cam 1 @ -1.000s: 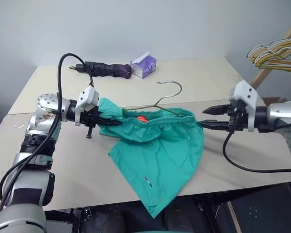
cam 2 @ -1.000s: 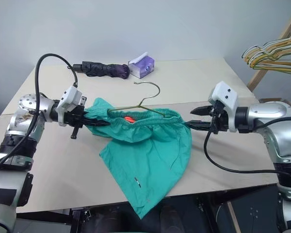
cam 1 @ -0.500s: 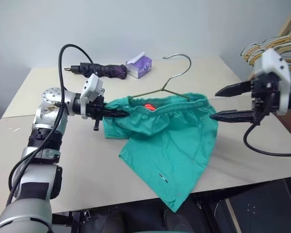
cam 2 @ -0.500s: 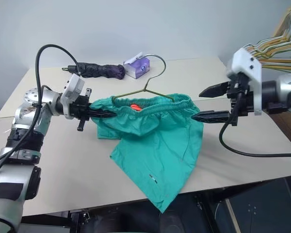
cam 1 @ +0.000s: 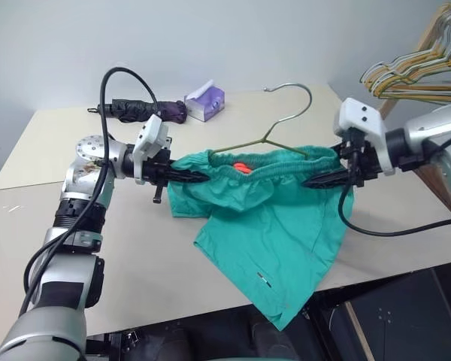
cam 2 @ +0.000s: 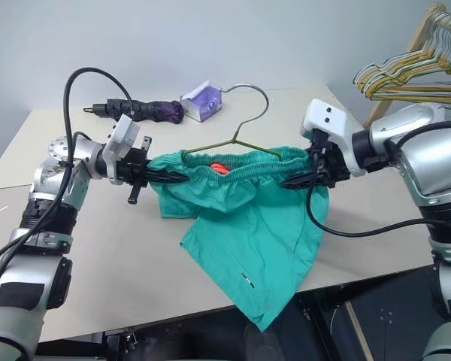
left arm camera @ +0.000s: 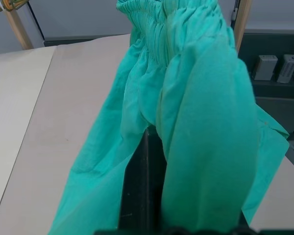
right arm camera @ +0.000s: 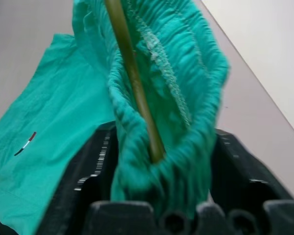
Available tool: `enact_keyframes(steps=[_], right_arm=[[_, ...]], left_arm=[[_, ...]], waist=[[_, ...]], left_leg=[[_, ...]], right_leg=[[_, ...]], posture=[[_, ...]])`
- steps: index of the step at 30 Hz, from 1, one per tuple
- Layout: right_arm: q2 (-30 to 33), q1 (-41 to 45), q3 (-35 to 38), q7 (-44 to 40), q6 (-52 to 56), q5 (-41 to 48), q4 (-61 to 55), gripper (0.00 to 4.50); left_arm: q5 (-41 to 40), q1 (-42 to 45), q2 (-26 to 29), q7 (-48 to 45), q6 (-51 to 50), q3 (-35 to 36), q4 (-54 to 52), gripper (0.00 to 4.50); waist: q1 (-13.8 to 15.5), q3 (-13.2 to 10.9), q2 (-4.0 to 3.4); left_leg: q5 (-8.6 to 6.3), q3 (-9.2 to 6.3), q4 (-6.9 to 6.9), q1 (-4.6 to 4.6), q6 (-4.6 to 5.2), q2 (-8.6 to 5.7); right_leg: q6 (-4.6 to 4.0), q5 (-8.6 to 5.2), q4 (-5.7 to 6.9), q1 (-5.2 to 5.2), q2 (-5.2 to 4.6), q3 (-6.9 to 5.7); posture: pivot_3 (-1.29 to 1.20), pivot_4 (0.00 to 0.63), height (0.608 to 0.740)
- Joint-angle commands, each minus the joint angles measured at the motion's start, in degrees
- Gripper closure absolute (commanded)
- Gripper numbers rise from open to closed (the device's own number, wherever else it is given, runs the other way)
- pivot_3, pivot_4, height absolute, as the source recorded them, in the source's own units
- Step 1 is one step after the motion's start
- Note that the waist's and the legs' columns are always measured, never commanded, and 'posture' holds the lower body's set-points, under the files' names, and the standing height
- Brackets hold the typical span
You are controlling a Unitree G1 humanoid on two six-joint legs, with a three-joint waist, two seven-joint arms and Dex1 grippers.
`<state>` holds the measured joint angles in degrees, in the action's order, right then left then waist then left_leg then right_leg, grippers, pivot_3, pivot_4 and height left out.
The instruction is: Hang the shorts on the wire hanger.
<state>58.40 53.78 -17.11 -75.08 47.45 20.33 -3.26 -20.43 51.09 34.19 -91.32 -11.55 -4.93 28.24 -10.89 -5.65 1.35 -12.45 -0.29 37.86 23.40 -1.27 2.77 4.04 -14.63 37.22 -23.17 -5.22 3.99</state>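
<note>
Beige table [cam 1: 173,248]: shorts [cam 1: 274,226] waistband spans level between left gripper [cam 1: 199,177], clamped, and right gripper [cam 1: 316,180], closing round waistband and wire hanger [cam 1: 270,135].

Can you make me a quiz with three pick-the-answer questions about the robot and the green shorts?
1. Where is the dark folded umbrella?
A. at the far side of the table, beside the purple tissue pack
B. under the shorts
C. on the wooden rack

2. What colour are the shorts?
A. red
B. teal-green
C. white

3. What is the left gripper doing?
A. open, well above the table
B. shut on the umbrella
C. shut on the shorts' waistband

Answers: 1 A, it lies by the tissue pack near the far edge. 2 B, the cloth is teal-green all over. 3 C, its fingers pinch the waistband end, with the wire hanger threaded inside and the right gripper at the other end.
</note>
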Motion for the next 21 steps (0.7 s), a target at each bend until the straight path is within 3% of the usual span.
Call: enact_keyframes(steps=[1, 5, 12, 21], right_arm=[[-0.1, 0.8, 0.7, -0.8, -1.2, -1.2, -0.8, 3.02], [-1.0, 0.5, 1.4, -1.0, -1.2, -1.4, -0.2, 4.43], [-1.2, 0.2, 4.3, -2.2, -0.3, 0.8, -1.2, 4.48], [2.0, -5.4, 8.5, -2.0, 1.5, 3.5, -5.3, 4.50]], left_arm=[[-1.3, 1.3, -0.2, 0.6, -0.3, 1.8, -1.7, 4.50], [-1.5, 1.2, -0.4, 0.8, -0.3, 1.9, -1.9, 4.50], [-0.7, 0.8, -0.4, 0.8, -0.1, 1.5, -2.2, 4.50], [2.0, 4.3, -0.3, 3.1, 3.6, 2.0, 4.5, 1.74]], waist=[[0.0, 0.0, 0.00], [0.1, 0.0, 0.00], [0.0, 0.0, -0.03], [-0.1, 0.0, -0.02]], left_leg=[[0.00, 0.00, 0.00, 0.01, 0.00, 0.00], [0.00, 0.00, 0.00, 0.03, 0.00, 0.00], [0.00, -0.01, 0.00, 0.00, 0.00, -0.01], [0.00, -0.03, 0.00, 0.01, 0.00, -0.02]], right_leg=[[0.00, 0.00, 0.00, -0.01, 0.00, 0.00], [0.00, 0.00, -0.02, -0.01, 0.00, 0.00], [0.00, 0.00, 0.00, 0.00, 0.00, 0.00], [0.00, 0.00, -0.01, 0.01, -0.02, -0.02]], posture=[[-0.13, 0.034, 0.740], [-0.13, 0.033, 0.740], [-0.14, 0.035, 0.740], [-0.16, 0.042, 0.740]])
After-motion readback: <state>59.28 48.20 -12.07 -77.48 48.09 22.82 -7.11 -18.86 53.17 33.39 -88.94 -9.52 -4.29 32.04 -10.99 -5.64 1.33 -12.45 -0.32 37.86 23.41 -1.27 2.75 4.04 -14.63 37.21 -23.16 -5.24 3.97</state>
